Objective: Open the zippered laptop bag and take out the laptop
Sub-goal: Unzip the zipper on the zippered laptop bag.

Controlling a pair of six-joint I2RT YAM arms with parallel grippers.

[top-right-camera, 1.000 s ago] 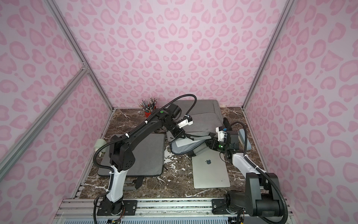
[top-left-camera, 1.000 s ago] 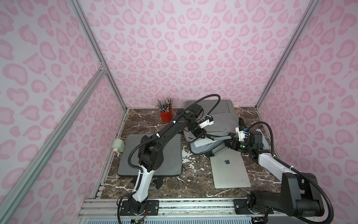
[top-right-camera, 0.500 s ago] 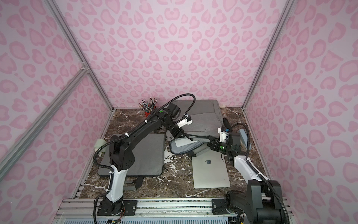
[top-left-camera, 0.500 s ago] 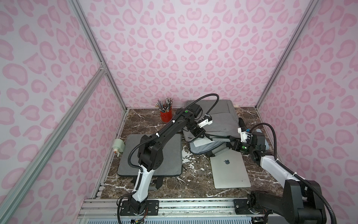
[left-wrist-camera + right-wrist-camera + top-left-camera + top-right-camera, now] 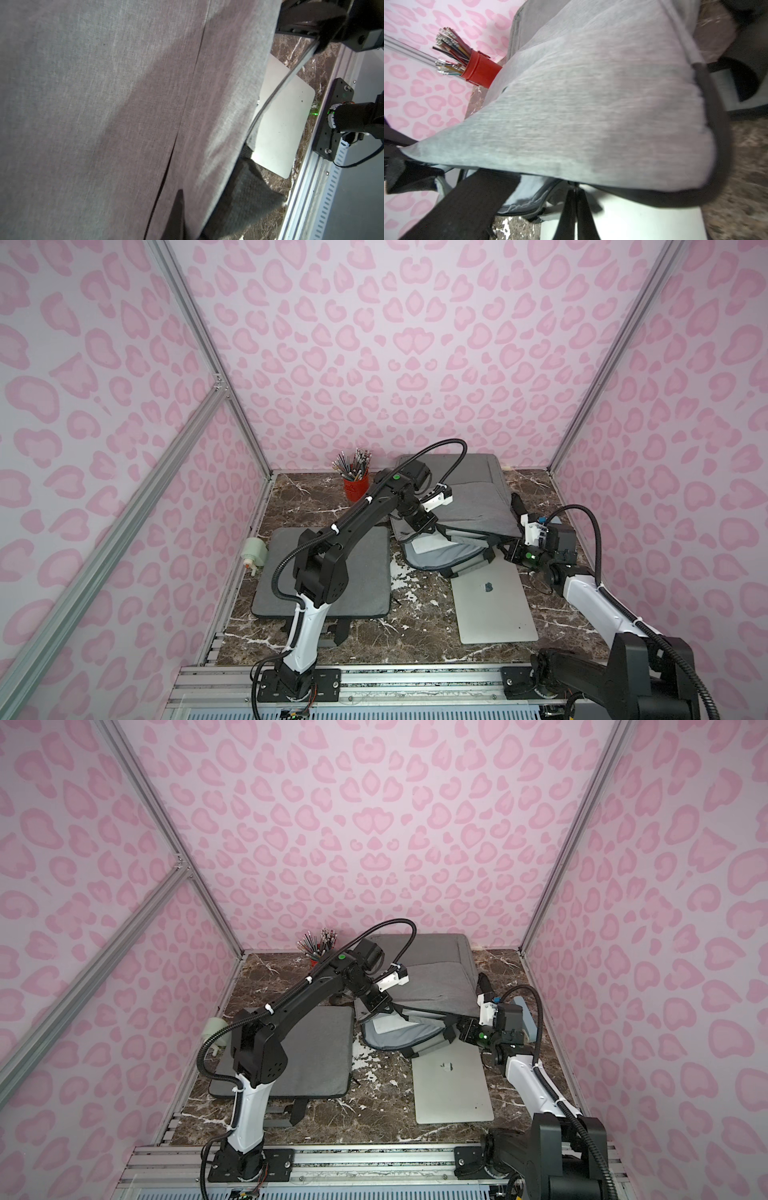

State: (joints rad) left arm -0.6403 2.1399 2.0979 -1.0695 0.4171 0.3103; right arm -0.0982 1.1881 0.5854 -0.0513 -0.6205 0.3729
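On a dark marble surface (image 5: 365, 645) walled in pink print, a pale green bottle (image 5: 254, 552) lies at far left beside a flat grey pad (image 5: 365, 572). A red cup of pencils (image 5: 355, 488) stands at the back. The left tool (image 5: 420, 524), jaws closed, pinches the near left corner of the grey laptop bag's (image 5: 478, 506) upper flap, holding the mouth agape; something pale shows inside the bag. The silver laptop (image 5: 492, 605) lies flat on the surface in front of the bag, one corner at its opening. At the bag's right corner, the right tool (image 5: 512, 552) has its jaws pressed together on the zipper edge, seen in the right wrist view (image 5: 576, 199).
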